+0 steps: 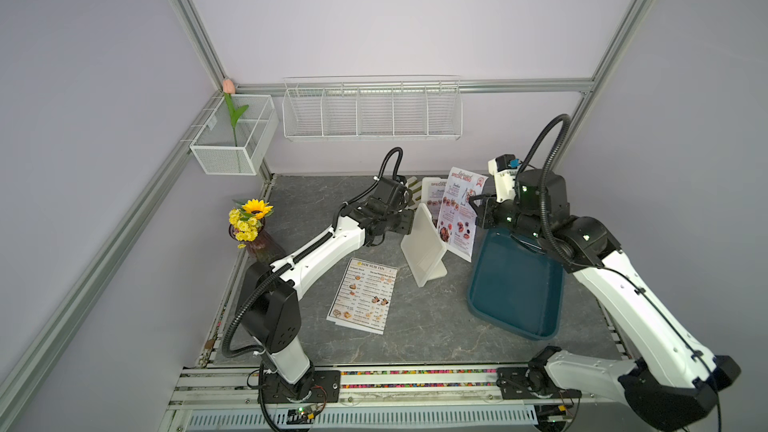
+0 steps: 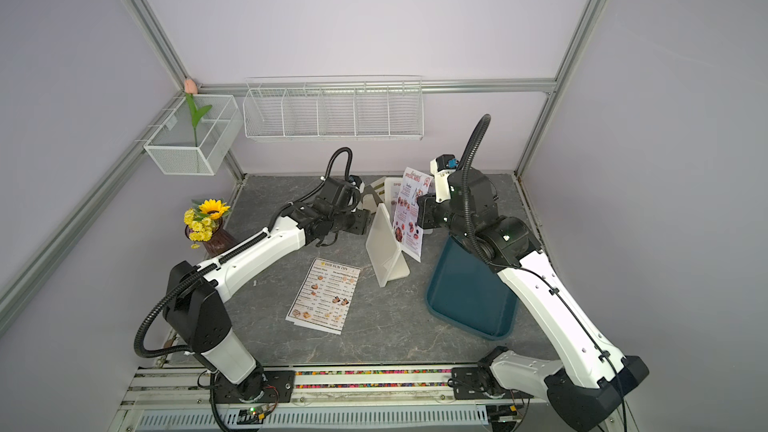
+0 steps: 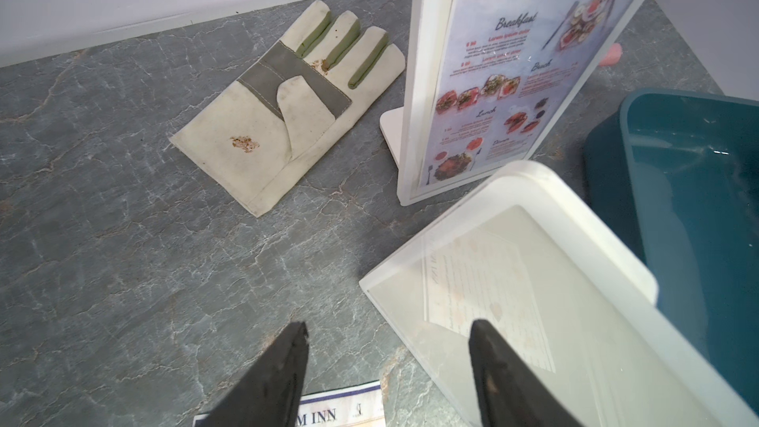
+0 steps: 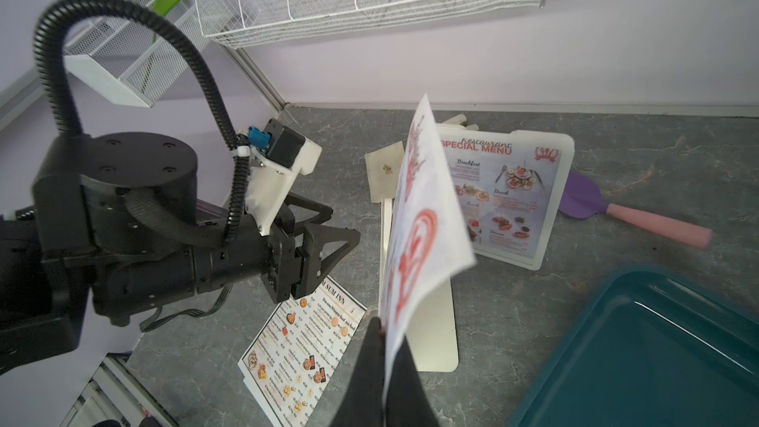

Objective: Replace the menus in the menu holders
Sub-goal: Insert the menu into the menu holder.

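My right gripper (image 4: 384, 330) is shut on the right edge of a SPECIAL MENU sheet (image 1: 459, 214), which it holds upright in the air beside an empty white menu holder (image 1: 424, 249). Behind that one, a second holder (image 4: 505, 195) stands with a SPECIAL MENU inside. A DIM SUM INN menu (image 1: 362, 295) lies flat on the table in front of the empty holder. My left gripper (image 3: 390, 325) is open, with nothing between its fingers. It hovers at the empty holder's (image 3: 534, 207) near upper corner, on the side away from the held sheet.
A dark teal tray (image 1: 515, 297) lies under my right arm. A striped work glove (image 3: 287, 108) lies by the back wall, and a purple spatula with a pink handle (image 4: 632, 215) lies behind the filled holder. A flower vase (image 1: 253, 226) stands at the left edge.
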